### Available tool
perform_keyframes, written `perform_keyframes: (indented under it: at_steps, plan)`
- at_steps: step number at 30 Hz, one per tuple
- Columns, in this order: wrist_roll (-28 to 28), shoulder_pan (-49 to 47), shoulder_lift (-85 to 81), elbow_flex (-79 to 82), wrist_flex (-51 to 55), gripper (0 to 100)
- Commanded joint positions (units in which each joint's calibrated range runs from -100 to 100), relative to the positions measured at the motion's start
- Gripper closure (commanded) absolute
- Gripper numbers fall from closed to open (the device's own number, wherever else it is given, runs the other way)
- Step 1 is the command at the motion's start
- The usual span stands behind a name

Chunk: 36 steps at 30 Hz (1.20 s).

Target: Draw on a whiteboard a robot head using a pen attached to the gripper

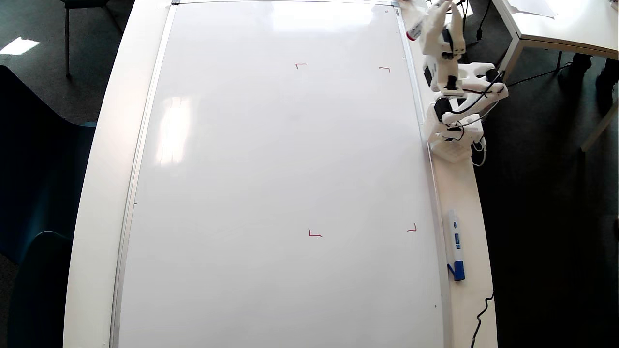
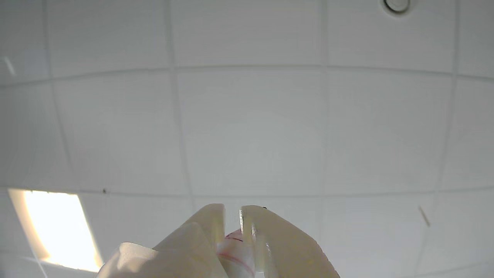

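1. The whiteboard (image 1: 280,183) is big, white and shiny. It lies flat on the white tabletop (image 1: 96,193) and fills most of the overhead view.
2. Four small red corner marks (image 1: 301,65) sit on the right half of the board. Inside them the board is bare white, with no robot head drawn there.
3. The small white arm (image 1: 452,111) stands on the tabletop just beside the right edge of the board, near the top of the overhead view.
4. The arm is folded up, and its hand (image 1: 437,12) points toward the top right corner of the board.
5. The hand (image 2: 232,211) is almost closed. In the wrist view only a thin slit shows between its two fingers.
6. The pen (image 2: 235,253) sits squeezed in that slit. It looks white with thin red lines on it.
7. In the overhead view the pen's red end (image 1: 412,35) sticks out on the left side of the hand, over the right edge of the board. I cannot tell if it touches anything.
8. The wrist view looks up at white ceiling tiles (image 2: 251,131) and a bright light (image 2: 58,227).
9. Another white marker with a blue cap (image 1: 455,245) lies on the tabletop, just right of the board and lower down, well apart from the arm.
10. A black wire (image 1: 483,309) lies near the bottom right.
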Motion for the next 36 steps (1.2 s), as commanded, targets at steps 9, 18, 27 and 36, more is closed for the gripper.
perform_keyframes:
  at_steps: [9, 18, 27, 36]
  plan:
    - [0.0, -3.1, 20.8, -21.2, 13.6, 99]
    - [0.0, -3.6, 21.4, -39.1, 74.1, 99]
    - [-0.1, -6.1, 20.7, -47.5, 124.8, 99]
    - [-7.6, -7.0, 21.7, -49.0, 150.4, 99]
